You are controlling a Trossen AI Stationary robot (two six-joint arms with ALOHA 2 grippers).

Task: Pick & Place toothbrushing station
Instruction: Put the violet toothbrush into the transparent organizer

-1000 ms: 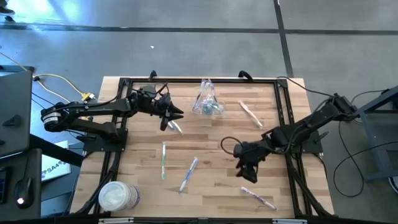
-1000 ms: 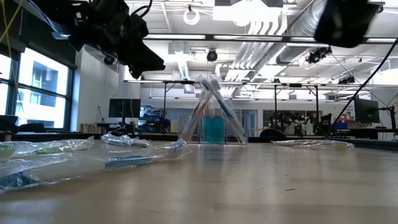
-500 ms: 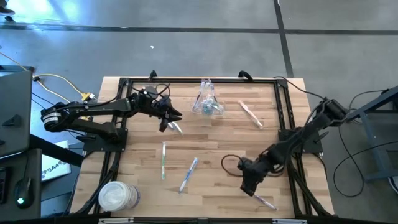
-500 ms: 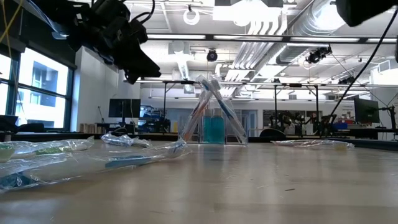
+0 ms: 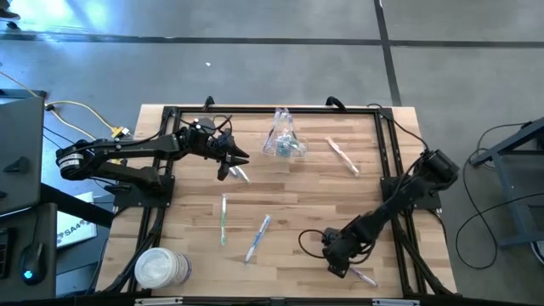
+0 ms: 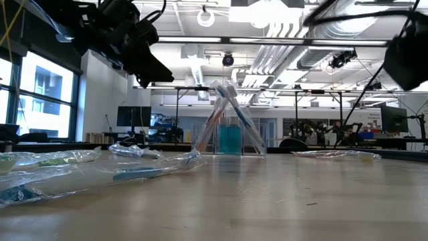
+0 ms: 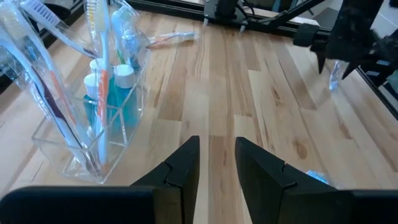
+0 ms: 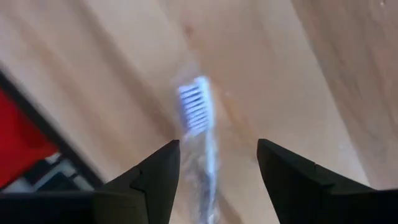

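Observation:
The clear plastic cup (image 5: 283, 141) stands at the far middle of the table and holds several toothbrushes and white-capped bottles of blue-green liquid; it also shows in the left wrist view (image 7: 93, 118). My left gripper (image 5: 235, 161) hovers open and empty to the cup's left, above a wrapped toothbrush (image 5: 241, 174). My right gripper (image 5: 338, 267) is open near the table's near right corner. Its fingers stand on either side of a wrapped toothbrush (image 8: 198, 115) that lies flat on the table and touch nothing. This toothbrush also shows in the high view (image 5: 363, 275).
A green toothbrush (image 5: 223, 218) and a blue one (image 5: 257, 236) lie at the near middle, and a pink one (image 5: 343, 156) lies to the cup's right. A round tub with a white lid (image 5: 159, 269) sits at the near left corner. A black frame (image 5: 387, 161) borders the table.
My right gripper has gone toward the table's near edge and down, to the wrapped toothbrush at the near right corner. It stays open.

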